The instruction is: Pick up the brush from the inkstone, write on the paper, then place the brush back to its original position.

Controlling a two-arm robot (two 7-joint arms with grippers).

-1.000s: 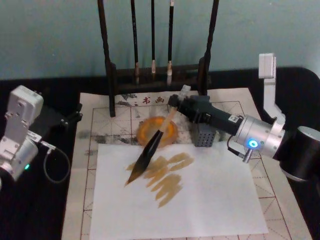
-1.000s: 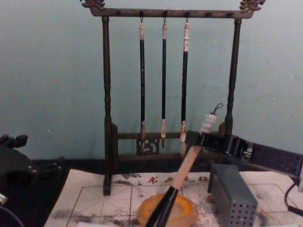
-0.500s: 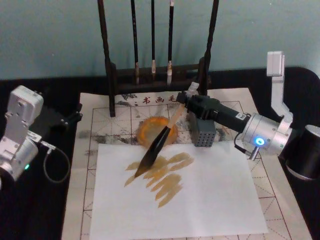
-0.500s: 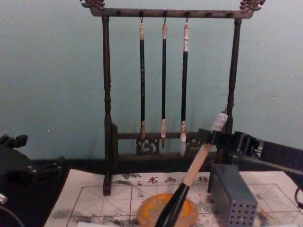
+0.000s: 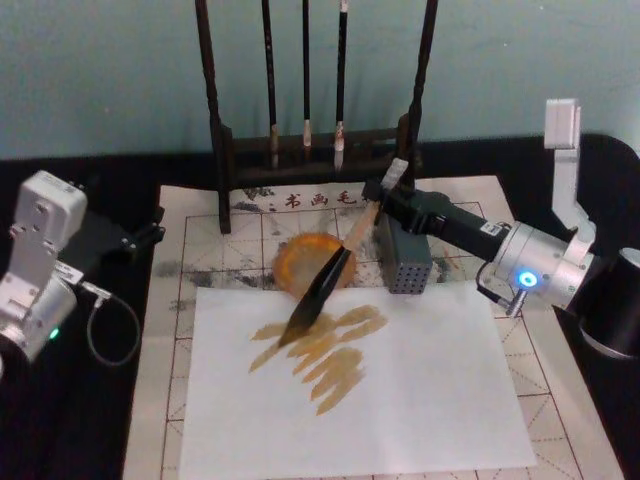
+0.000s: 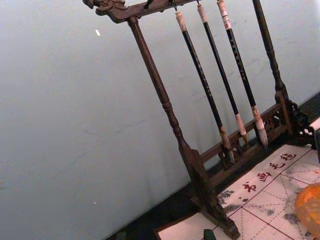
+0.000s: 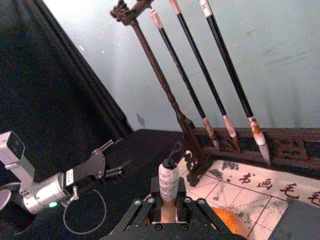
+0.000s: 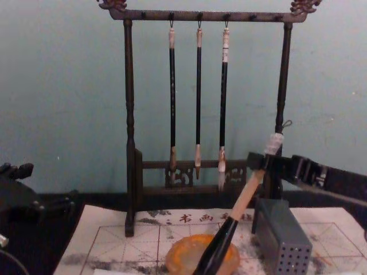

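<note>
My right gripper (image 5: 385, 203) is shut on the pale handle of the brush (image 5: 325, 285), just below its white wrapped end (image 7: 169, 180). The brush leans down over the orange inkstone (image 5: 298, 255). Its dark bristles point at brown strokes on a plain white sheet (image 5: 420, 400), and I cannot tell if the tip touches. That sheet lies on the paper (image 5: 185, 240), cream with red grid lines. In the chest view the brush (image 8: 246, 197) slants across the inkstone (image 8: 183, 255) from the right gripper (image 8: 261, 163). My left gripper (image 5: 135, 240) is parked at the paper's left edge.
A dark wooden stand (image 5: 220, 130) with three thin hanging brushes (image 8: 198, 97) stands at the paper's far edge. A grey perforated block (image 5: 405, 262) sits right of the inkstone, under my right gripper. A loose cable (image 5: 100, 330) loops beside the left arm.
My right gripper has drawn back to the right with the brush. The bristle tip has slid up and right across the brown strokes, toward the inkstone. The left arm has not moved.
</note>
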